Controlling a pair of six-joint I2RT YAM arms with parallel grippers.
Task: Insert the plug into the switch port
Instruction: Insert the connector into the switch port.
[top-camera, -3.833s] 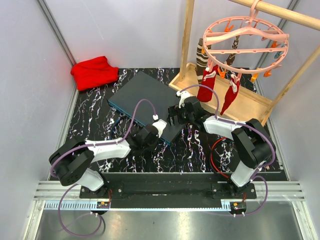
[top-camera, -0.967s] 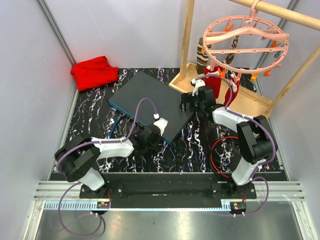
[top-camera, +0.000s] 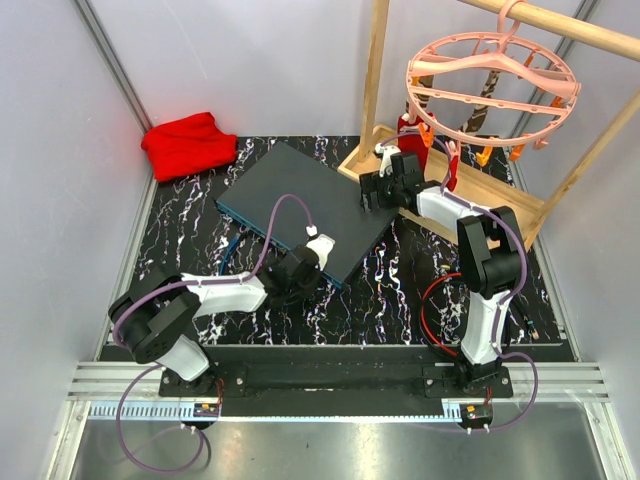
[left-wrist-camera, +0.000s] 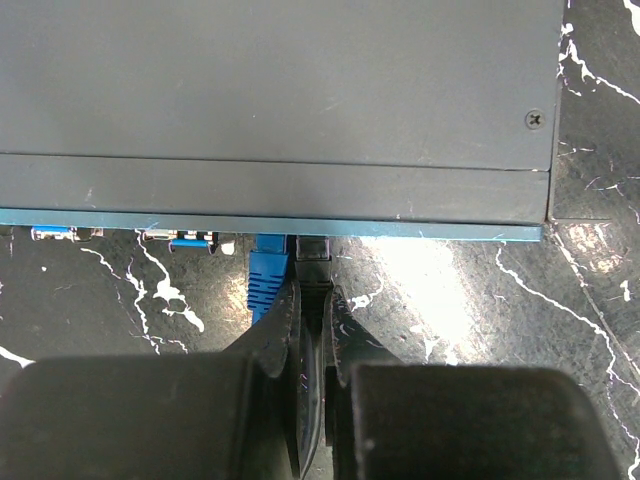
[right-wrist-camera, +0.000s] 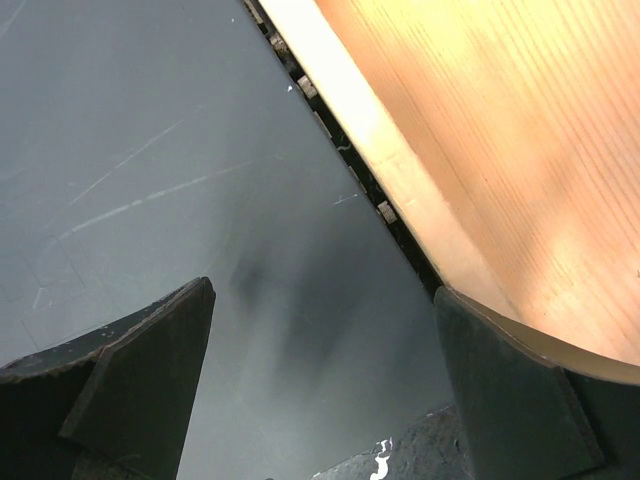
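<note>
The switch (top-camera: 300, 200) is a flat dark grey box lying at an angle, its teal front edge (left-wrist-camera: 270, 224) facing my left arm. My left gripper (left-wrist-camera: 312, 300) is shut on a black plug (left-wrist-camera: 312, 262), whose tip meets a socket in the teal edge. A blue plug (left-wrist-camera: 267, 272) sits in the socket just to its left. In the top view the left gripper (top-camera: 290, 272) is at the switch's near edge. My right gripper (top-camera: 375, 190) is open and empty over the switch's far right corner (right-wrist-camera: 200, 180), beside the wooden tray (right-wrist-camera: 480, 130).
A wooden tray (top-camera: 470, 205) with a rack and a pink peg hanger (top-camera: 490, 85) stands at the back right. A red cloth (top-camera: 188, 143) lies at the back left. A red cable (top-camera: 440, 310) loops near the right arm's base. A blue cable (top-camera: 228, 250) lies left of the switch.
My right gripper has moved away along the switch toward its far right corner by the tray. The hanger above has swung. The left gripper has stayed at the switch's front edge.
</note>
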